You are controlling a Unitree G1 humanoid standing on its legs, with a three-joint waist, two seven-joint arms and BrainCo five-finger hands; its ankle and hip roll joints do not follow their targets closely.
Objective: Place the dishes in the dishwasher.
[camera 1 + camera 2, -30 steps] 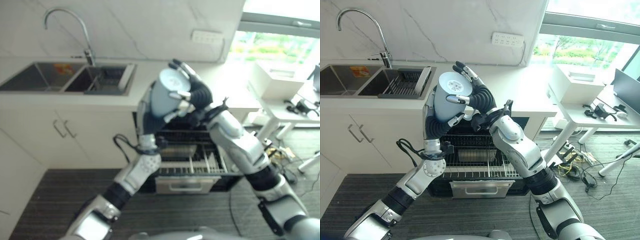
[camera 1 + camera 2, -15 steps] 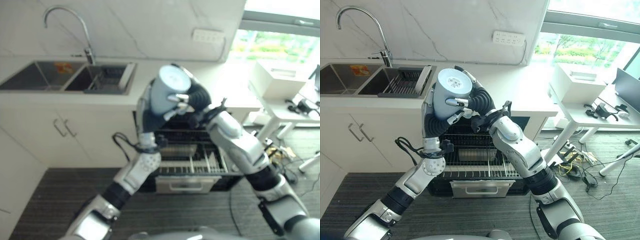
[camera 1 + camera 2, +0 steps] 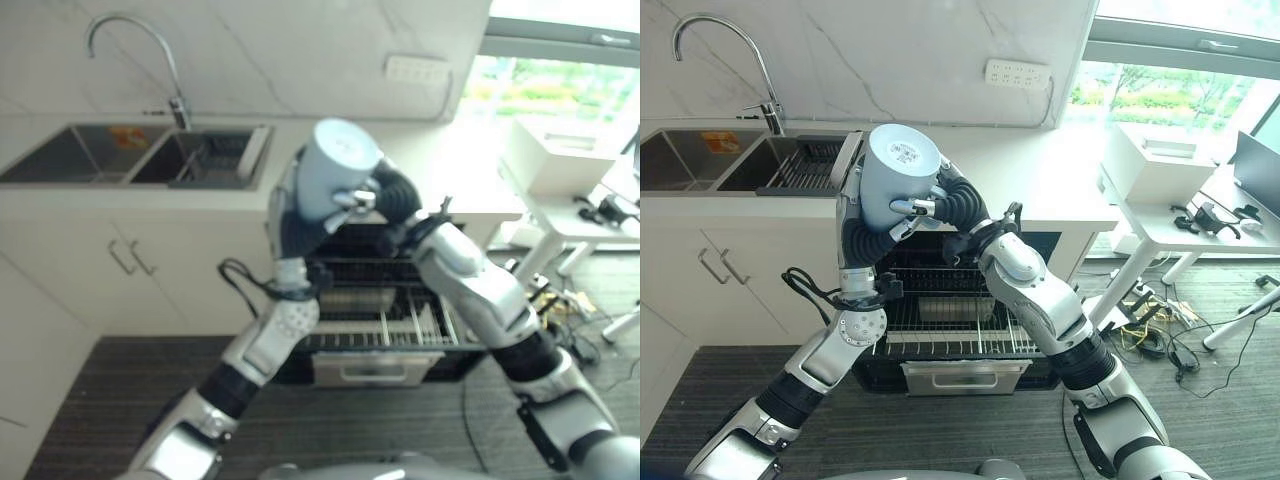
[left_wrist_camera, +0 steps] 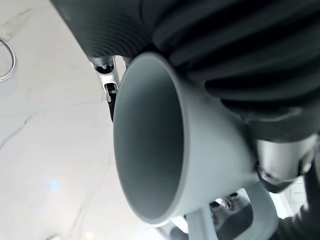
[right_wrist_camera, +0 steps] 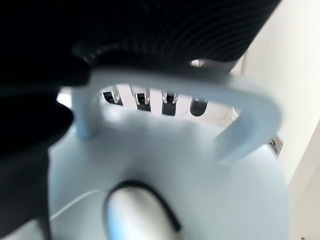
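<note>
A pale blue-grey mug (image 3: pixel 898 185) is held high above the open dishwasher, its flat base turned toward my head. My left hand (image 3: pixel 862 240) grips it from below and behind, with fingers curled round its wall. My right hand (image 3: pixel 958 205) closes on it from the right side, thumb laid across the body. In the left wrist view the mug's hollow mouth (image 4: pixel 150 145) gapes under the ribbed cover. The right wrist view shows the mug's handle (image 5: pixel 250 110) right against the palm.
The dishwasher's wire rack (image 3: pixel 950 325) is pulled out below the counter edge. A double sink (image 3: pixel 700 165) with a tall faucet (image 3: pixel 760 70) and a drain rack (image 3: pixel 805 165) lies to the left. A white desk (image 3: pixel 1160 225) with a white box (image 3: pixel 1155 160) stands to the right.
My right hand's fingers, spread over the mug a second ago, are still spread and only now closing. The mug has risen a little and turned its base more toward me.
</note>
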